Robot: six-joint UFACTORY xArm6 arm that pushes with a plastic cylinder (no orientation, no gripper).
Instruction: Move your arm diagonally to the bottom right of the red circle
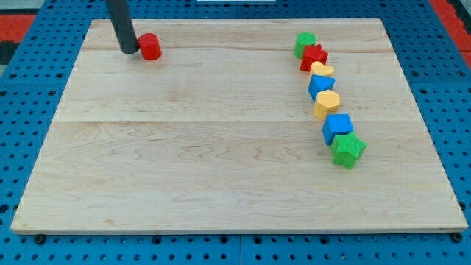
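One red circle point(150, 46) is touched on its left by the tip point(129, 51); no jaws exist, so if swept straight right, it gets shoved off target.

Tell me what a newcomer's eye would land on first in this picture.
First, the crooked chain of seven blocks at the view's right, running from a green block at its top down to a green star. Next, the lone red circle at the view's top left, with my tip right beside it on its left.
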